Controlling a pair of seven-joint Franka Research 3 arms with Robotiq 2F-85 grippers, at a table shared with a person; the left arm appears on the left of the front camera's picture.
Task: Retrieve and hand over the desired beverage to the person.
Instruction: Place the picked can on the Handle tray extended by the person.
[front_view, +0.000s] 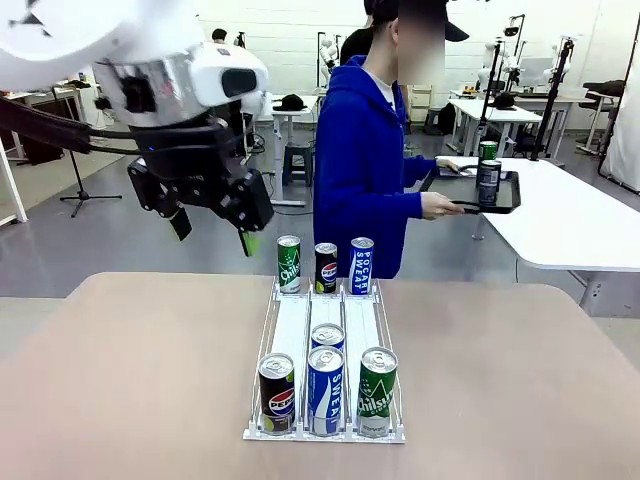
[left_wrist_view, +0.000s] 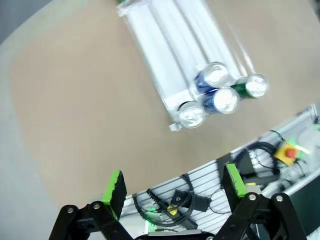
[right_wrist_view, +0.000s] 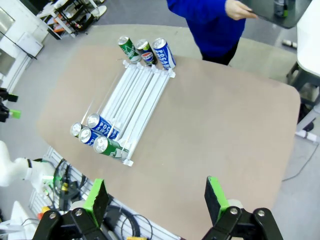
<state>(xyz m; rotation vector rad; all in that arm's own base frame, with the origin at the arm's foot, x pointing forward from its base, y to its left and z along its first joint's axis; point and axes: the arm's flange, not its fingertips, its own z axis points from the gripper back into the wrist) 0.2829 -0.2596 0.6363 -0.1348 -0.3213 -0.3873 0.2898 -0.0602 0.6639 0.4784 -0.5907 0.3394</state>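
Note:
The person (front_view: 362, 165) in a royal-blue hoodie stands at the table's far side, holding a black tray (front_view: 503, 194) with cans off to the right. A white three-lane rack (front_view: 292, 335) runs down the table's middle. At its far end stand a green can (front_view: 289, 263), a Pepsi can (front_view: 326, 267) and a Pocari Sweat can (front_view: 361, 265). Several more cans (front_view: 325, 390) crowd its near end. My left gripper (front_view: 212, 230) hangs open above the table, left of the rack's far end. From high over the table edge my right gripper (right_wrist_view: 156, 196) looks down, open, on the rack (right_wrist_view: 142, 92).
A white table (front_view: 570, 215) stands behind the person at the right. Under my left gripper (left_wrist_view: 175, 185) the wrist view shows the near-end cans (left_wrist_view: 225, 100), the table's edge and cabling with a red stop button (left_wrist_view: 290, 152). Bare tabletop (front_view: 130, 370) lies on both sides of the rack.

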